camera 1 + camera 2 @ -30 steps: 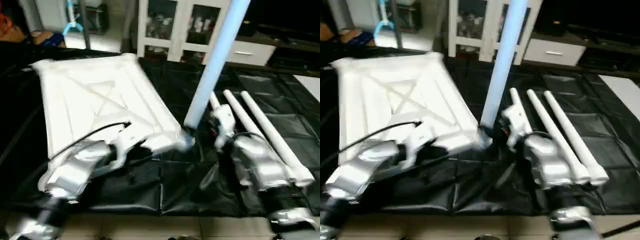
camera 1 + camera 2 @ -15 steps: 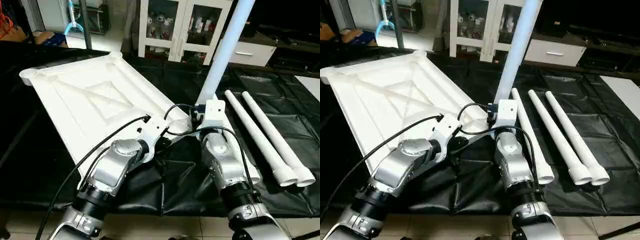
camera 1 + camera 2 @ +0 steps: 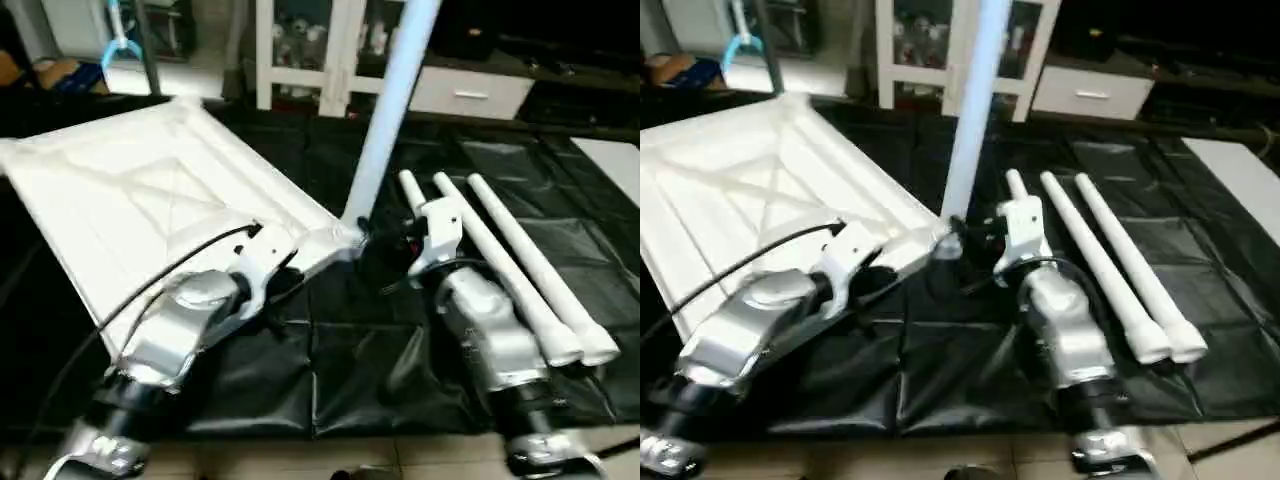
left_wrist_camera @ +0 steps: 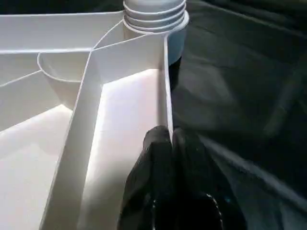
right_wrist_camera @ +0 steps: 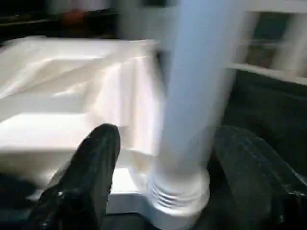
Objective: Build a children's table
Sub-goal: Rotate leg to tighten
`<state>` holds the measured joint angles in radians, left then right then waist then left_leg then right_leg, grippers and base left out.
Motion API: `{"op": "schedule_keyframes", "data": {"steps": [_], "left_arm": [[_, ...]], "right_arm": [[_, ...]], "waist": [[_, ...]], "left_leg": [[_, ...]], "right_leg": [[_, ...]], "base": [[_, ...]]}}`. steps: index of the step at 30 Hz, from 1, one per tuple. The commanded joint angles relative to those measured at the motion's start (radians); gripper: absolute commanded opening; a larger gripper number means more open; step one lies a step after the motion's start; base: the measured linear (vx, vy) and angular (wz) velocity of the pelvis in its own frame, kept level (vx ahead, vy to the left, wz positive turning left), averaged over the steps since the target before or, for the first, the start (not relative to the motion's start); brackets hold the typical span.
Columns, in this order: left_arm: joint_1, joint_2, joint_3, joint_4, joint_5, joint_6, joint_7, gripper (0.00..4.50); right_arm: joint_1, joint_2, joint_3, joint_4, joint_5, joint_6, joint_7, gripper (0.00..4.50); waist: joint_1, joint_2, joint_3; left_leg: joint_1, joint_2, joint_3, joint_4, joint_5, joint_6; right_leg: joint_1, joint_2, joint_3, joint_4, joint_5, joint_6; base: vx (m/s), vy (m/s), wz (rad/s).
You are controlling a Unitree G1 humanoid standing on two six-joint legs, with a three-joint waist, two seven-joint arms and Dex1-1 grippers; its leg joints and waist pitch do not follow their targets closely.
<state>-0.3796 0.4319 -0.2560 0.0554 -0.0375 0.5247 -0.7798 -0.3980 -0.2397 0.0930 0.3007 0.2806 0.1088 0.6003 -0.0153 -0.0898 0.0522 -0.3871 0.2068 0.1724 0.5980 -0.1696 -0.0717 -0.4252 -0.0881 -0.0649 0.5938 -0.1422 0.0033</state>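
The white plastic rectangular tabletop (image 3: 150, 200) lies upside down on the black-covered bench (image 3: 400, 370), its X-ribbed underside facing up, toward my left side. One long white tube leg (image 3: 385, 110) stands upright in the tabletop's near corner socket (image 4: 153, 19), its ribbed end seated there and leaning a little away from me.

My left fingers (image 4: 163, 158) are pressed together on the tabletop's thin side wall, pinching it just short of that corner; one black pad sits inside the rim and the other outside.

My right fingers (image 5: 96, 163) are spread wide on either side of the standing leg, one pad to each flank, both apart from the tube and not touching it. My right gripper (image 3: 400, 245) sits near the socket, well clear of the bench.

Three more long tapered white tube legs (image 3: 520, 270) lie side by side on the bench on my right, running away from me, with their wider ends nearest me.
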Motion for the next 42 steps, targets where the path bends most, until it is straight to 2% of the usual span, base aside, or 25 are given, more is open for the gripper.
{"op": "schedule_keyframes", "data": {"steps": [1, 2, 3, 6, 9, 14, 19, 26, 28, 30, 32, 33, 35, 40, 41, 42], "left_arm": [[0.028, 0.036, -0.023, -0.038, -0.038, -0.042, -0.105, 0.0], [0.032, 0.043, -0.023, -0.044, -0.047, -0.041, -0.119, 0.0], [0.037, 0.056, -0.023, -0.057, -0.059, -0.035, -0.141, 0.0], [0.045, 0.073, -0.029, -0.08, -0.085, -0.042, -0.18, 0.0], [0.052, 0.086, -0.039, -0.099, -0.101, -0.06, -0.233, 0.0], [0.058, 0.102, -0.042, -0.11, -0.119, -0.067, -0.27, 0.0], [0.058, 0.11, -0.04, -0.11, -0.121, -0.075, -0.283, 0.0], [0.059, 0.116, -0.042, -0.115, -0.124, -0.073, -0.295, 0.0], [0.059, 0.119, -0.044, -0.114, -0.125, -0.075, -0.3, 0.0], [0.058, 0.122, -0.045, -0.112, -0.124, -0.077, -0.305, 0.0], [0.058, 0.122, -0.046, -0.112, -0.124, -0.077, -0.307, 0.0], [0.057, 0.123, -0.048, -0.112, -0.123, -0.076, -0.311, 0.0], [0.057, 0.124, -0.049, -0.112, -0.122, -0.075, -0.313, 0.0], [0.056, 0.125, -0.055, -0.118, -0.113, -0.046, -0.298, 0.0], [0.052, 0.115, -0.054, -0.117, -0.105, -0.03, -0.277, 0.0], [0.048, 0.107, -0.053, -0.116, -0.1, -0.017, -0.26, 0.0]], "right_arm": [[0.007, -0.076, -0.014, -0.007, 0.025, 0.013, 0.14, 3.37], [0.007, -0.09, -0.016, 0.0, 0.025, 0.011, 0.163, 3.37], [0.006, -0.113, -0.018, 0.013, 0.024, 0.006, 0.2, 3.37], [0.008, -0.158, -0.02, 0.032, 0.045, 0.016, 0.294, 3.37], [0.009, -0.215, 0.009, 0.035, 0.047, 0.029, 0.382, 3.37], [0.004, -0.24, 0.024, 0.039, 0.06, 0.039, 0.461, 3.37], [-0.012, -0.245, 0.02, 0.07, 0.066, 0.038, 0.53, 3.04], [-0.03, -0.25, 0.023, 0.104, 0.063, 0.034, 0.574, 2.47], [-0.035, -0.25, 0.02, 0.114, 0.062, 0.032, 0.581, 2.34], [-0.038, -0.25, 0.021, 0.122, 0.06, 0.029, 0.584, 2.15], [-0.04, -0.25, 0.021, 0.129, 0.059, 0.026, 0.585, 2.01], [-0.04, -0.25, 0.02, 0.138, 0.056, 0.02, 0.586, 1.95], [-0.039, -0.249, 0.018, 0.141, 0.054, 0.017, 0.585, 1.9], [-0.032, -0.224, -0.023, 0.189, 0.038, -0.012, 0.486, 1.85], [-0.033, -0.212, -0.033, 0.209, 0.024, -0.024, 0.438, 1.85], [-0.034, -0.203, -0.04, 0.223, 0.014, -0.032, 0.403, 1.85]], "waist": [[0.009, 0.023, -0.068], [0.014, 0.019, -0.065], [0.016, 0.02, -0.063], [0.023, 0.02, -0.057], [0.024, 0.017, -0.058], [0.025, 0.014, -0.056], [0.026, 0.014, -0.057], [0.03, 0.013, -0.062], [0.032, 0.019, -0.064], [0.034, 0.017, -0.064], [0.035, 0.017, -0.065], [0.038, 0.021, -0.065], [0.039, 0.018, -0.065], [0.039, 0.018, -0.065], [0.038, 0.022, -0.064], [0.034, 0.018, -0.064]], "left_leg": [[0.018, 0.022, 0.001, -0.076, -0.283, 0.017], [0.02, 0.023, 0.005, -0.075, -0.282, 0.022], [0.021, 0.023, 0.006, -0.077, -0.282, 0.021], [0.029, 0.024, 0.006, -0.079, -0.362, 0.001], [0.026, 0.024, 0.003, -0.08, -0.376, -0.01], [0.024, 0.023, 0.001, -0.08, -0.393, -0.011], [0.023, 0.025, -0.001, -0.08, -0.383, -0.012], [0.022, 0.025, 0.001, -0.079, -0.34, -0.006], [0.024, 0.025, 0.001, -0.078, -0.334, -0.006], [0.022, 0.024, 0.003, -0.078, -0.319, -0.005], [0.023, 0.024, 0.003, -0.077, -0.318, -0.004], [0.024, 0.025, 0.003, -0.077, -0.322, -0.006], [0.024, 0.024, 0.003, -0.077, -0.329, -0.007], [0.024, 0.024, 0.002, -0.078, -0.337, -0.013], [0.025, 0.024, 0.002, -0.078, -0.343, -0.019], [0.022, 0.024, 0.0, -0.079, -0.346, -0.027]], "right_leg": [[0.049, -0.031, 0.037, -0.057, -0.209, -0.186], [0.047, -0.03, 0.038, -0.056, -0.207, -0.197], [0.045, -0.03, 0.039, -0.056, -0.214, -0.199], [0.038, -0.032, 0.039, -0.068, -0.33, -0.184], [0.04, -0.034, 0.038, -0.07, -0.368, -0.169], [0.038, -0.037, 0.038, -0.076, -0.422, -0.152], [0.038, -0.037, 0.037, -0.074, -0.411, -0.158], [0.043, -0.036, 0.037, -0.065, -0.346, -0.18], [0.044, -0.036, 0.037, -0.063, -0.332, -0.186], [0.046, -0.035, 0.037, -0.061, -0.304, -0.193], [0.047, -0.036, 0.037, -0.061, -0.306, -0.193], [0.046, -0.036, 0.037, -0.061, -0.313, -0.191], [0.046, -0.036, 0.037, -0.063, -0.323, -0.188], [0.046, -0.036, 0.036, -0.063, -0.338, -0.182], [0.043, -0.037, 0.037, -0.063, -0.342, -0.183], [0.045, -0.037, 0.036, -0.064, -0.348, -0.18]], "base": [[0.0, 0.0, 0.0], [0.0, 0.0, 0.0], [0.0, 0.0, 0.0], [0.0, 0.0, 0.0], [0.0, 0.0, 0.0], [0.0, 0.0, 0.0], [0.0, 0.0, 0.0], [0.0, 0.0, 0.0], [0.0, 0.0, 0.0], [0.0, 0.0, 0.0], [0.0, 0.0, 0.0], [0.0, 0.0, 0.0], [0.0, 0.0, 0.0], [0.0, 0.0, 0.0], [0.0, 0.0, 0.0], [0.0, 0.0, 0.0]]}}
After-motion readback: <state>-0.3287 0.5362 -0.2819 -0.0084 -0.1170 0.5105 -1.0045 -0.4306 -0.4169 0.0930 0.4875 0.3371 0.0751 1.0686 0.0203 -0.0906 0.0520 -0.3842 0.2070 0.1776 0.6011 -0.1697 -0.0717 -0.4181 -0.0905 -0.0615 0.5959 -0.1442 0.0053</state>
